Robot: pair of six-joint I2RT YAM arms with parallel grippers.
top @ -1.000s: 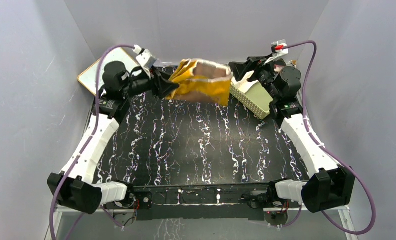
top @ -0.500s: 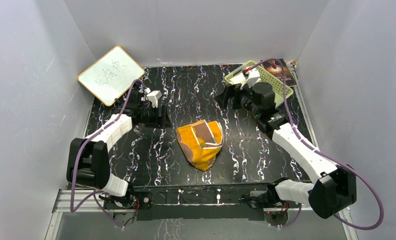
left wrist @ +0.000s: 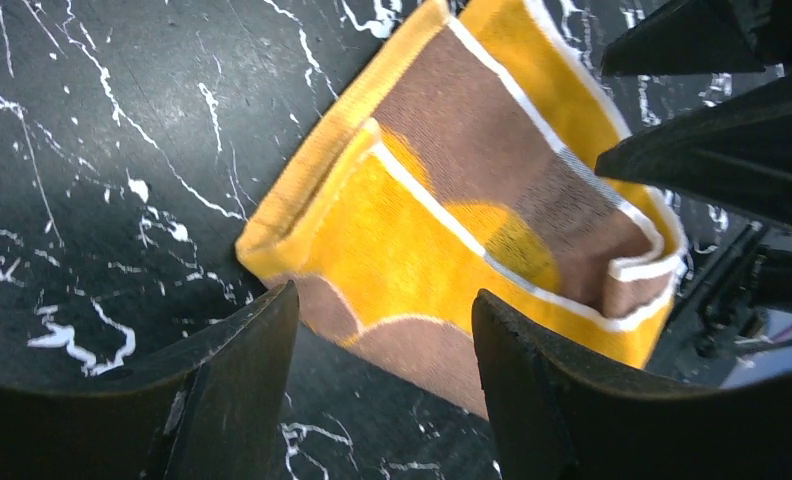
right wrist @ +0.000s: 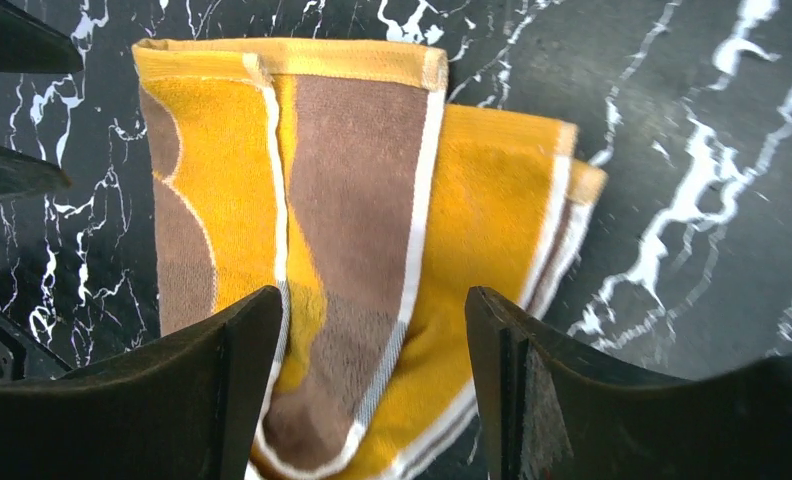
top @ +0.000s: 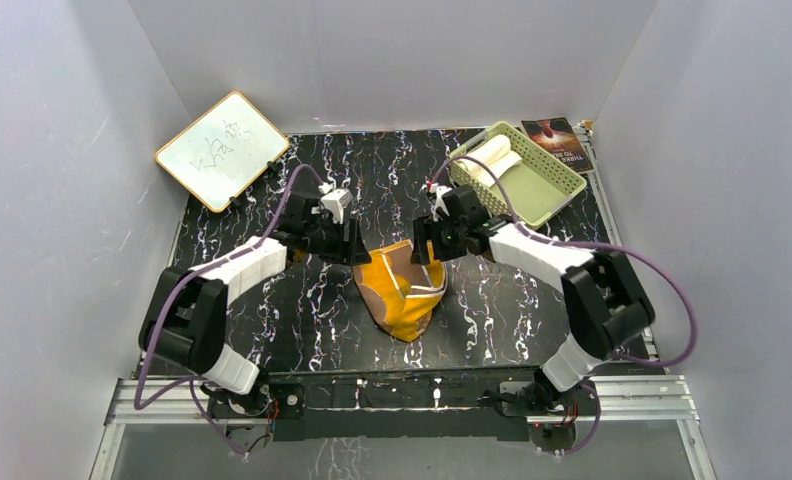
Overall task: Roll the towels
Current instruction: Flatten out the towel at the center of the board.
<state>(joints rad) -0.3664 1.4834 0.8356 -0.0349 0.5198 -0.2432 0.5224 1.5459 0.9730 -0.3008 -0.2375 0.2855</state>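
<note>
I see the mustard-yellow towel (top: 402, 290) lying loosely folded in the middle of the tabletop (top: 312, 330), not rolled. It has brown patches and thin white lines, and one layer is lapped over another. Its narrow end points to the near edge.

My left gripper (top: 357, 245) is low at the towel's far left corner, with its jaws apart. In the left wrist view that corner lies in the gap between them, with bare tabletop to the side. My right gripper (top: 422, 250) is at the far right corner, jaws also apart, and the right wrist view shows the far edge of the cloth spread between them. I cannot tell whether either gripper touches the cloth.

The cream-white towel (top: 494, 160) sits in the left end of the pale green basket (top: 544, 157) at the far right. A white board (top: 222, 148) leans at the far left corner, well apart from the towels.
</note>
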